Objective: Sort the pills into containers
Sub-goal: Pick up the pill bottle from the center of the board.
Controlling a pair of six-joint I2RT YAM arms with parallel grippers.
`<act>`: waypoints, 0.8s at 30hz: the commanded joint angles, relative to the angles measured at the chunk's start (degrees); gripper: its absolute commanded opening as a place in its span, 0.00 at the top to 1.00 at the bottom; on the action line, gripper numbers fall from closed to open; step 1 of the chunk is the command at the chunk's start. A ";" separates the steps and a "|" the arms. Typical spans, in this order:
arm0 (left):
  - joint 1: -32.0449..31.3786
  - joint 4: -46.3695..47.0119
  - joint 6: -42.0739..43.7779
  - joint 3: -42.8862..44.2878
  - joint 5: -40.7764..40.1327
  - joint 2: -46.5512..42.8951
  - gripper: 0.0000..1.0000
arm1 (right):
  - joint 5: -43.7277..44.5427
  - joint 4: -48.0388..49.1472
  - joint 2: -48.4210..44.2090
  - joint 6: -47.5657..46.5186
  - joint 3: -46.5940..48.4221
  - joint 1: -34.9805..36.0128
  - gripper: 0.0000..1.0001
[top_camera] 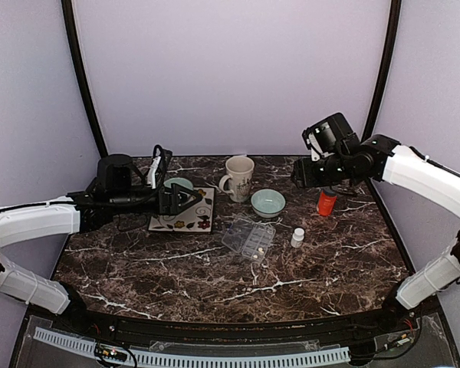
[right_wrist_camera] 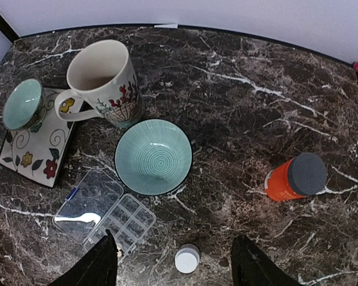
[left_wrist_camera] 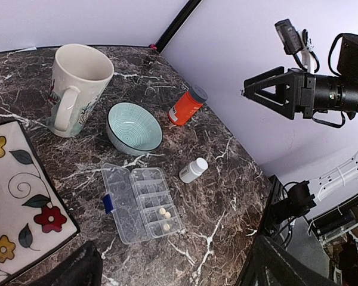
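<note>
Left wrist view showed the clear pill box (left_wrist_camera: 140, 202) lying open at lower centre of the frame, its lid folded flat to the left. Three pale pills (left_wrist_camera: 164, 215) sat in the compartments at the box's lower right end. Two seemed to share one cell and the third lay in the cell next to it, though the dividers were hard to read. The other compartments looked empty.

No loose pills could be seen on the dark marbled bench (left_wrist_camera: 227, 196). The pale green bowl (left_wrist_camera: 134, 127) above the box looked empty too. A small white bottle (left_wrist_camera: 193, 170) stood capped just right of the box, and the orange grey-capped bottle (left_wrist_camera: 187, 105) stood capped further up, near the bench's edge.

The left fingers (left_wrist_camera: 86, 267) were spread wide at the bottom of the frame and held nothing. The right fingers (right_wrist_camera: 98, 265) were likewise wide apart and empty, hanging high above the bowl and the white bottle.

My reading was that a first few pills had been sorted. Any remaining ones probably sat inside a capped bottle, which the pictures could not confirm. If so, most of the sorting was left.
</note>
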 commanded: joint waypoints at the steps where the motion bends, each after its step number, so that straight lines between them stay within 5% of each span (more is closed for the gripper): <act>1: 0.26 2.18 1.28 -0.66 1.14 -0.10 0.10 | -4.04 -5.05 2.22 5.20 -1.29 0.28 0.35; 24: 0.26 3.50 0.59 -3.84 1.82 -1.87 0.10 | -10.73 -5.67 10.37 8.13 -8.92 1.54 0.38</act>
